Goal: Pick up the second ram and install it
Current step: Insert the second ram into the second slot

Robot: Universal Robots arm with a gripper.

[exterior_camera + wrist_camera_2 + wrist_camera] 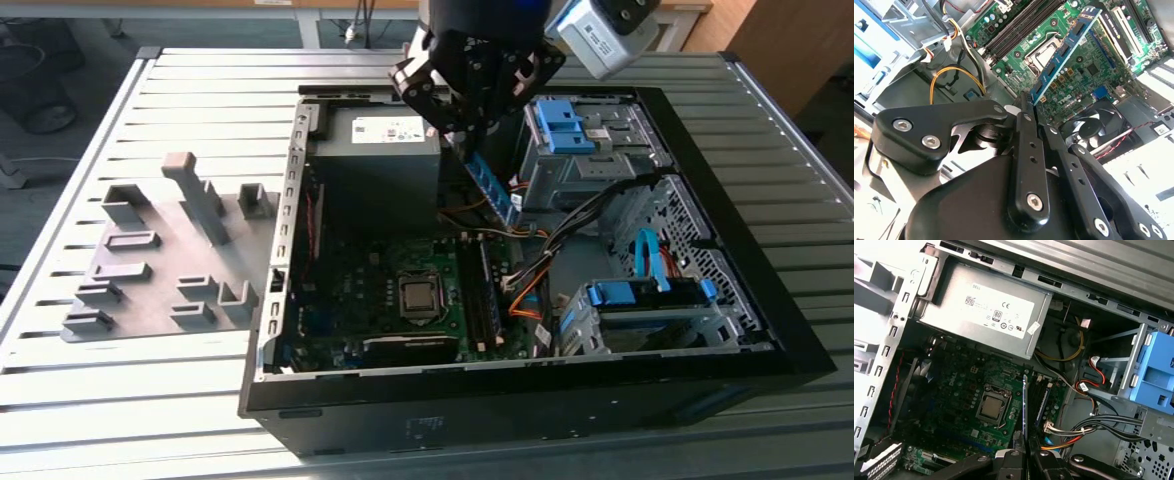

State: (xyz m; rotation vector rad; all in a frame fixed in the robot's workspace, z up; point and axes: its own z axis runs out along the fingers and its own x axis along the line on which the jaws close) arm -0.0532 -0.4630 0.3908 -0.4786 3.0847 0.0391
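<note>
The second ram (491, 190), a thin blue-green stick, hangs tilted above the open computer case, with my gripper (467, 140) shut on its upper end. In the second wrist view the second ram (1069, 50) reaches out from my gripper (1026, 100) over the green motherboard (1079, 85). Seen edge-on in the first wrist view, the second ram (1025, 410) rises from my gripper (1026, 454), just beside the long black memory slots (1041, 400). It hangs above the board, apart from the slots (483, 300).
The case (534, 400) lies open on a slatted table. Inside are a grey power supply (380, 135), a CPU socket (420, 295), blue drive cages (567, 125) (641, 295) and loose cables (534, 260). Grey holder blocks (160, 250) stand at the exterior view's left.
</note>
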